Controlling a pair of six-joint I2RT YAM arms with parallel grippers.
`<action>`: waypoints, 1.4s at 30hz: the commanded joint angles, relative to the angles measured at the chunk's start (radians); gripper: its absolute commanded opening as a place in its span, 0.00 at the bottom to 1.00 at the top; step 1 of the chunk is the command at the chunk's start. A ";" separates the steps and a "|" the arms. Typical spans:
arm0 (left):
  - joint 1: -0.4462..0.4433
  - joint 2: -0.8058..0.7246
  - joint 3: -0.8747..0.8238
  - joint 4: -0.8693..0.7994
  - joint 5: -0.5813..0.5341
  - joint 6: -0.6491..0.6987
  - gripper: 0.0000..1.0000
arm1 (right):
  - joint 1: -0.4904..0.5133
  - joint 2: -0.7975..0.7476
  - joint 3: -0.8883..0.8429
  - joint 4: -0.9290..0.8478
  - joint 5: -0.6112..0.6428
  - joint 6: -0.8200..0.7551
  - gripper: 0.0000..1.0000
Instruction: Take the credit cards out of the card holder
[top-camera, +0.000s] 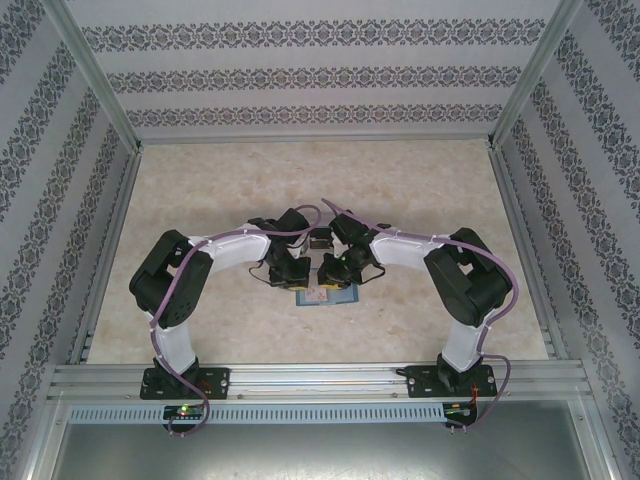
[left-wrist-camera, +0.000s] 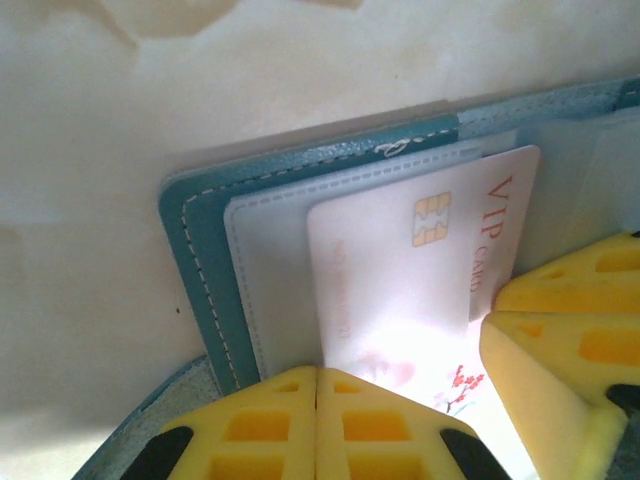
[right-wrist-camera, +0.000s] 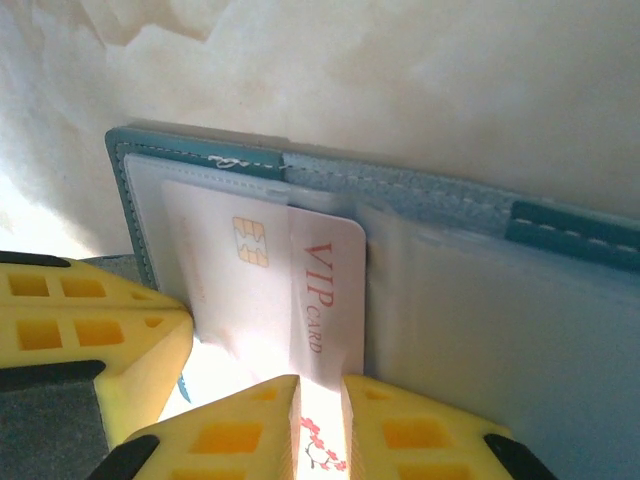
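Observation:
The card holder lies open and flat on the table, teal rim around blue-grey clear pockets. A pale credit card with a gold chip, red "VIP CARD" lettering and red blossoms sticks partly out of a pocket. My left gripper is shut, its tips down on the pocket at the card's left edge. The right gripper hangs over the card's blossom end, with a narrow gap between its yellow fingers showing the card's face. The dark card is hidden.
The holder lies on a pale marbled tabletop near the front middle, between the two arms. Patterned walls with aluminium rails enclose the table on three sides. Open surface lies behind and to both sides of the arms.

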 joint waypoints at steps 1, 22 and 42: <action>0.008 -0.013 0.003 -0.058 -0.056 0.011 0.05 | -0.014 -0.024 -0.020 -0.044 0.039 -0.011 0.20; 0.008 0.066 0.003 -0.057 -0.029 0.030 0.04 | -0.035 -0.065 -0.039 -0.015 0.010 0.006 0.25; 0.008 0.100 0.020 -0.079 -0.021 0.045 0.00 | -0.025 0.008 -0.021 0.016 -0.052 -0.001 0.24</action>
